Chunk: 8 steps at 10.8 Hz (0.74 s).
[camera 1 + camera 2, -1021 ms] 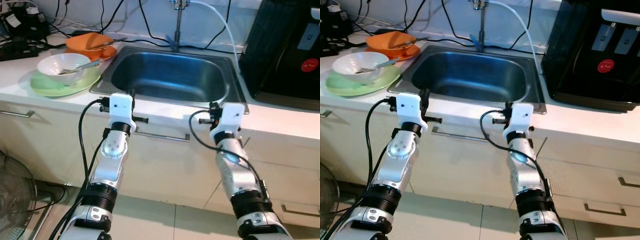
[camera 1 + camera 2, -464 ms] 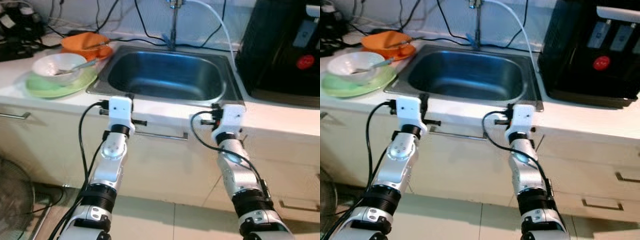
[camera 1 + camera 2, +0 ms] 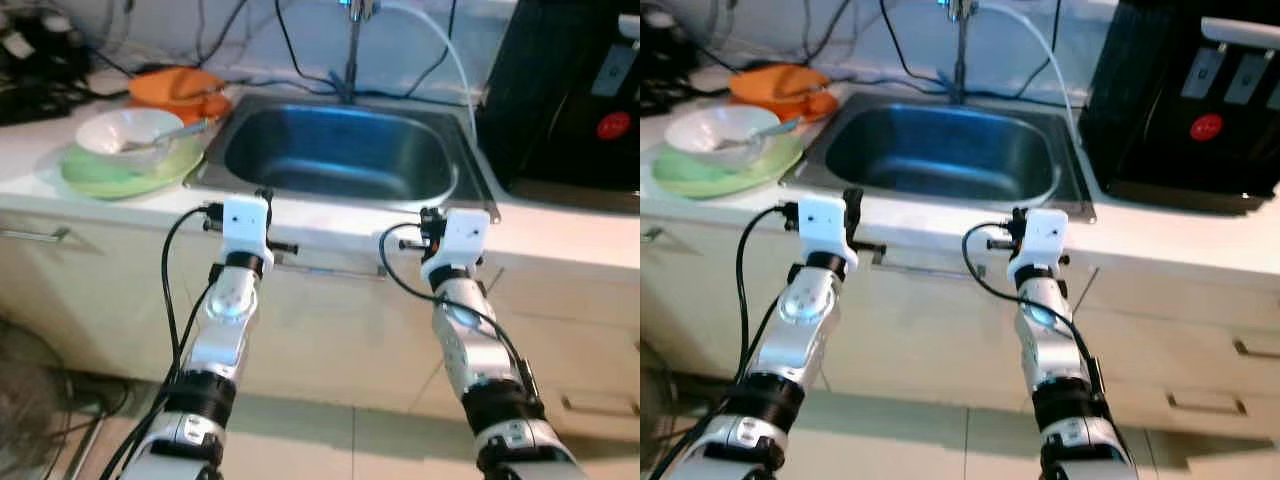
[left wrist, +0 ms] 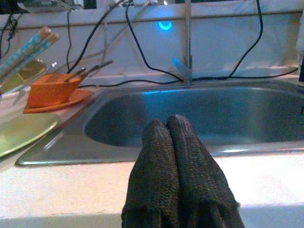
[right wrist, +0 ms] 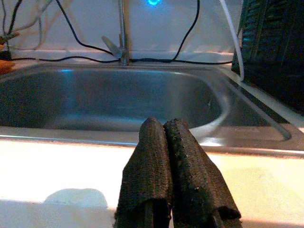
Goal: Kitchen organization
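Dishes sit on the counter [image 3: 560, 235] left of the sink [image 3: 340, 150]: a white bowl [image 3: 128, 132] with a spoon [image 3: 175, 133] in it rests on a green plate [image 3: 120, 172], and behind that an orange bowl [image 3: 175, 85] sits on an orange plate [image 3: 205, 105], just beside the sink's left rim. Utensils lie across the orange bowl in the left wrist view. Chopsticks [image 4: 26, 47] stick up near the bowl at that view's edge.

Sink is steel, with a tap [image 3: 350, 40] at its back edge and a white hose [image 3: 440, 50] curving from the tap over the right rim. Black cables [image 4: 137, 45] trail along the back wall.

Left gripper [image 4: 168, 124] has its fingers pressed together, holding nothing, and hangs over the counter's front edge, pointing at the sink's left part. Right gripper [image 5: 161, 127] is likewise closed and empty, over the front edge, facing the sink's right part. Both arms reach forward side by side, well apart.

A black appliance [image 3: 570, 90] with a red round label stands on the counter right of the sink. Cabinet fronts with handles [image 3: 330, 270] run below the counter. A fan [image 3: 30, 380] is blurred on the floor at lower left.
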Motion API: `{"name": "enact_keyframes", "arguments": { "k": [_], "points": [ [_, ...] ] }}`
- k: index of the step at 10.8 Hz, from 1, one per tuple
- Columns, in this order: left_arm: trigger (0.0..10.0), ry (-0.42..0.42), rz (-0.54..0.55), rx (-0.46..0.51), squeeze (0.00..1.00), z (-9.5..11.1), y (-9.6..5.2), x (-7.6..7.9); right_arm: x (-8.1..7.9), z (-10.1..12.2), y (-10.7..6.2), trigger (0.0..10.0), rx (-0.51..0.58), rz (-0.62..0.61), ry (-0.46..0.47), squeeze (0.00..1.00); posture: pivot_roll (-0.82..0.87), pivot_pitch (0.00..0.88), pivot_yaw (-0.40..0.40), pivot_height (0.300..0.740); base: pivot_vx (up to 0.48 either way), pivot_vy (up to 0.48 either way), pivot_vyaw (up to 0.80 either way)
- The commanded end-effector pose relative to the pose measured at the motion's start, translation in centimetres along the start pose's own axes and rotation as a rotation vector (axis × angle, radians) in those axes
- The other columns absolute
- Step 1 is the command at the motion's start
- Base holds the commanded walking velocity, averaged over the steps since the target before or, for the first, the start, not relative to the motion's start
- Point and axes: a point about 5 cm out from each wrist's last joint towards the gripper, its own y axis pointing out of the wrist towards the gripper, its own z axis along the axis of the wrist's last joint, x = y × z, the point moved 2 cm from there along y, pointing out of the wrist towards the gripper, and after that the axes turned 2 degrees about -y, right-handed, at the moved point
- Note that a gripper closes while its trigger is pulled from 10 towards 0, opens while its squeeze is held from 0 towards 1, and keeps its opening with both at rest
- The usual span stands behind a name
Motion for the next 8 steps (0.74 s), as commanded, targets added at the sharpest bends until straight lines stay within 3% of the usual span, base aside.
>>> {"name": "enact_keyframes", "arguments": {
  "k": [1,3,5,8],
  "points": [
    [10.0,0.004,0.002,0.001,0.00,-0.04,-0.16,0.09,0.14,0.07,0.09,10.0,0.004,-0.004,-0.001,0.00,0.04,0.000,-0.036,0.740,0.000,0.480,0.00],
    [10.0,0.004,0.003,0.002,0.00,-0.03,-0.20,0.08,-0.05,0.05,0.10,10.0,0.002,0.003,0.008,0.00,0.04,0.000,-0.037,0.740,0.000,0.480,0.00],
    [10.0,0.004,0.003,0.002,0.00,-0.06,-0.23,0.12,-0.15,-0.09,0.09,10.0,-0.005,0.005,0.022,0.00,0.04,0.000,-0.036,0.740,0.000,0.480,-0.65],
    [10.0,0.004,0.002,0.002,0.00,-0.07,-0.30,0.24,-0.14,-0.09,-0.02,10.0,0.001,0.005,0.012,0.00,0.04,0.000,-0.035,0.740,0.000,0.421,0.00]
  ]
}}
